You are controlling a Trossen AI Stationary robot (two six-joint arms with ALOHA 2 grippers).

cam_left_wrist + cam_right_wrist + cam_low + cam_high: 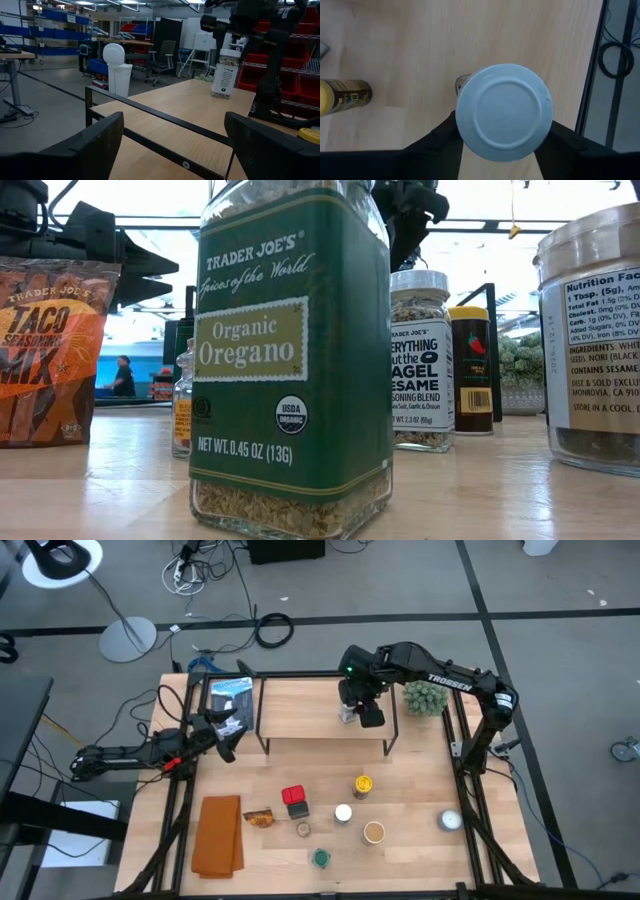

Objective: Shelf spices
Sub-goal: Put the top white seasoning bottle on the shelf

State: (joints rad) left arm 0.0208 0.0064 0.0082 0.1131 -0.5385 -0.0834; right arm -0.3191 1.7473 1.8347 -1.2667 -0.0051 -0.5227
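White-capped jar (503,112) between right gripper (502,145) fingers, over shelf (300,712)

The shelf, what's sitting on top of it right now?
One white-capped jar stands on the shelf near its right end, with the right gripper closed around it from above. The arm covers part of the board there, so anything under it is hidden.
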